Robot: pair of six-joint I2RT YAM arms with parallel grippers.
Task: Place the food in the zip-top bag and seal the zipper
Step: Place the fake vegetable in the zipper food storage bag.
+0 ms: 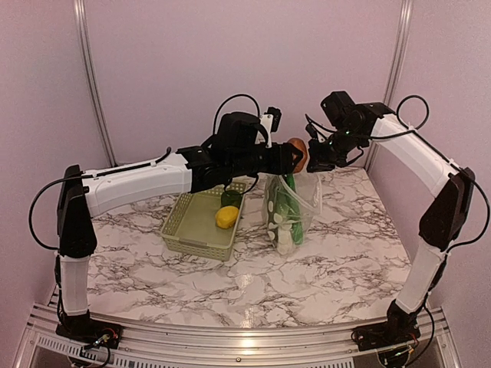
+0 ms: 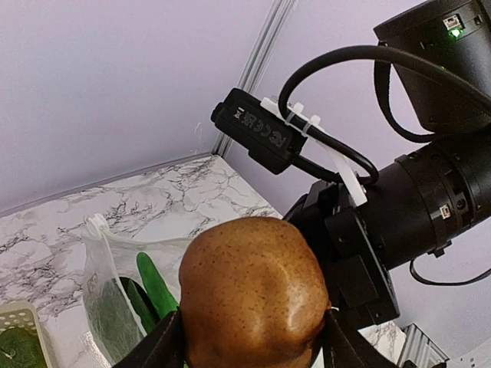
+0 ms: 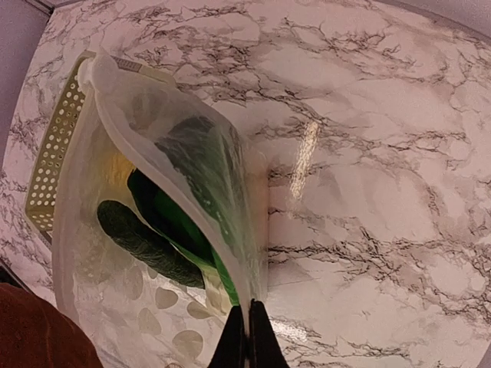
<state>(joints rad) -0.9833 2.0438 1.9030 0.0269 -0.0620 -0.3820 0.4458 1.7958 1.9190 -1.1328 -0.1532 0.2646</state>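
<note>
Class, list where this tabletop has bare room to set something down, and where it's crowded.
Bare: near strip of white marble table, bordered by the pale green lattice basket and clear polka-dot bag; also right of the bag. Crowded: far centre, basket beside bag.

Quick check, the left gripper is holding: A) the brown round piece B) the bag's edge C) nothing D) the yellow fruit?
A: the left gripper is clamped around the brown round piece, up by the mouth of the zip-top bag. The yellow fruit lies in the basket, and it is the right gripper that pinches the bag's edge.
</note>
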